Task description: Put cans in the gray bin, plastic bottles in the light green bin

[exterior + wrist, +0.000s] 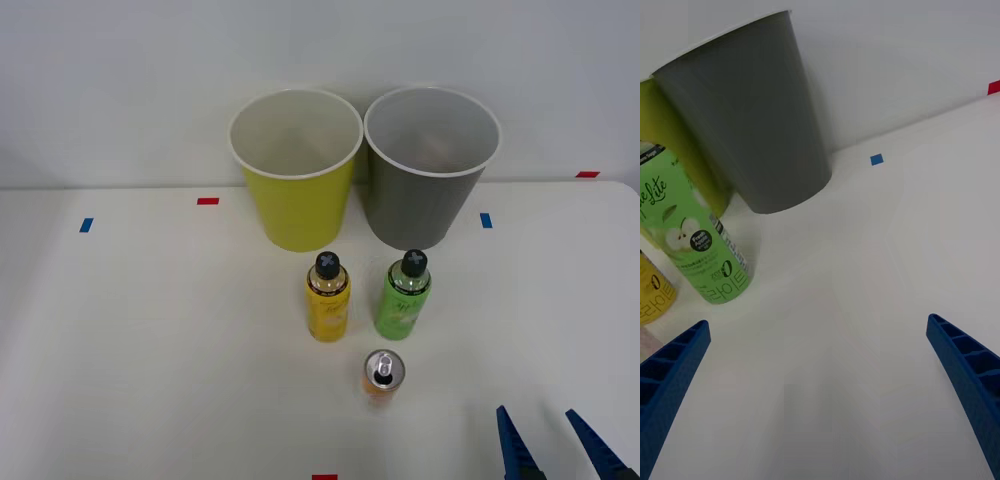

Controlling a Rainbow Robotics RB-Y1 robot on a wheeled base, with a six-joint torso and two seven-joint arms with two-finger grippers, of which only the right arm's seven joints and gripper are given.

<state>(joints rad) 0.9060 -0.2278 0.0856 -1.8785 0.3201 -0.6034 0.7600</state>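
The gray bin [431, 165] [752, 112] and the light green bin [296, 168] [670, 142] stand side by side at the back of the table. In front of them stand two plastic bottles with black caps: a yellow one [327, 297] [651, 289] and a bright green one [403, 294] [696, 232]. An orange can [383, 375] with a silver top stands nearer, in front of the bottles. My right gripper [555, 445] [820, 390] is open and holds nothing, low at the front right, to the right of the can.
Small red markers [207, 201] and blue markers [486, 220] are stuck on the white table [150, 350]. A pale wall rises behind the bins. Open tabletop lies left of the bottles and between my gripper and the gray bin.
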